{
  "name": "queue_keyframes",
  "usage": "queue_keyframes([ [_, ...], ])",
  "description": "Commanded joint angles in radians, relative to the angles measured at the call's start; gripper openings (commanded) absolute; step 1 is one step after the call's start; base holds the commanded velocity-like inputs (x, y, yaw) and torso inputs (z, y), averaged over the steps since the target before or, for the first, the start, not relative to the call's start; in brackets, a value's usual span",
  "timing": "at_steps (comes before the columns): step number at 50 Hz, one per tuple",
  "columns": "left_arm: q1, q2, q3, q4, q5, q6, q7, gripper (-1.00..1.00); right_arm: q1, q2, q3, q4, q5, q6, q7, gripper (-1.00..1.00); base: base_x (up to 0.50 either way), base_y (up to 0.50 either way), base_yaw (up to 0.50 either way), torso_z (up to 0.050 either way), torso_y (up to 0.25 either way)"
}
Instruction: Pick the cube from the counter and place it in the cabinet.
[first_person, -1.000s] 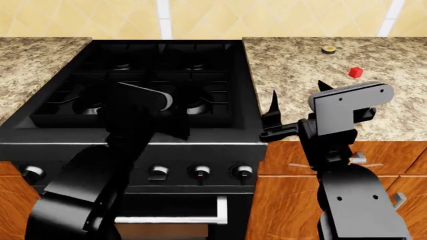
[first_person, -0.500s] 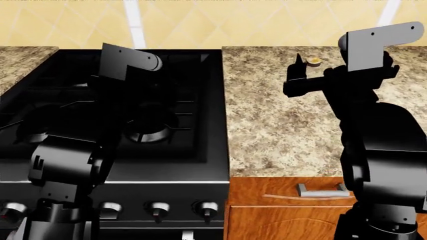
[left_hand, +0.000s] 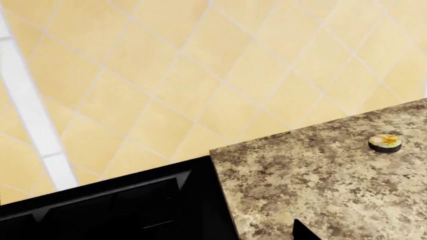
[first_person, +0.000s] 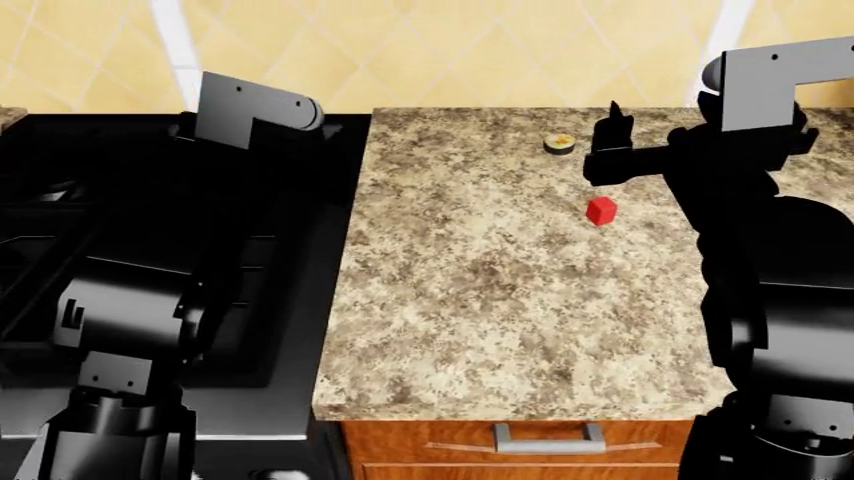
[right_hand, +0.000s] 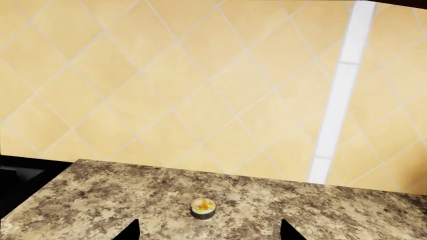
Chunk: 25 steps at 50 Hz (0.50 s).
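Note:
The red cube (first_person: 602, 210) lies on the speckled stone counter (first_person: 467, 300), just below and in front of my right gripper (first_person: 654, 140). It does not show in either wrist view. My right gripper is raised above the counter and empty. In the right wrist view (right_hand: 209, 234) its two dark fingertips (right_hand: 130, 231) stand wide apart, pointing toward the wall. My left gripper (left_hand: 220, 236) hovers at the seam between stove and counter. One fingertip (left_hand: 303, 232) shows far off centre; the other is lost against the black stove.
A small yellow-topped disc (first_person: 562, 143) sits near the back of the counter and shows in both wrist views (right_hand: 203, 208) (left_hand: 385, 143). The black gas stove (first_person: 134, 250) is at the left, under my left arm (first_person: 254, 115). A tiled wall (first_person: 467, 50) stands behind. A drawer handle (first_person: 547, 435) is below the counter edge.
The head view has swung right, so the stove slid left and more counter shows. The cube, hidden behind my right arm half a second ago, is now in sight. Both arms rose earlier.

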Motion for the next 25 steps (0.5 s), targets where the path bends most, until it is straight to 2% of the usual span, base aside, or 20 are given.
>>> queue_keyframes([
  [1,-0.021,-0.003,0.013,-0.024,0.006,0.012,-0.001,1.00,0.018,0.021,-0.018,0.018,0.006,0.025,-0.015,1.00,0.36,-0.34,0.00,0.000,0.015],
  [5,-0.070,0.001,0.013,-0.074,-0.002,-0.002,0.013,1.00,0.059,0.045,-0.025,0.011,0.015,0.108,-0.038,1.00,0.36,-0.34,0.00,0.000,0.000],
  [10,-0.232,0.044,0.033,-0.356,0.012,0.085,0.040,1.00,0.124,0.053,-0.063,-0.006,0.019,0.201,-0.054,1.00,0.36,-0.34,0.00,0.000,0.000],
  [13,-0.357,0.091,0.022,-0.690,0.019,0.231,0.048,1.00,0.137,0.051,-0.077,-0.030,0.020,0.229,-0.057,1.00,0.37,-0.34,0.00,0.000,0.000],
  [16,-0.521,0.143,0.022,-1.140,0.038,0.455,0.053,1.00,0.140,0.049,-0.083,-0.044,0.023,0.245,-0.059,1.00,0.37,-0.34,0.00,0.000,0.000],
  [17,-0.545,0.152,0.024,-1.207,0.044,0.489,0.052,1.00,0.141,0.050,-0.086,-0.048,0.024,0.248,-0.060,1.00,0.38,-0.32,0.00,0.000,0.000],
  [21,-0.540,0.154,0.019,-1.210,0.055,0.494,0.044,1.00,0.140,0.049,-0.095,-0.066,0.026,0.260,-0.061,1.00,0.41,-0.27,0.00,0.000,0.003],
  [25,-0.520,0.140,0.010,-1.210,0.062,0.507,0.040,1.00,0.129,0.044,-0.101,-0.075,0.029,0.271,-0.060,1.00,0.45,0.00,0.00,0.000,0.000],
])
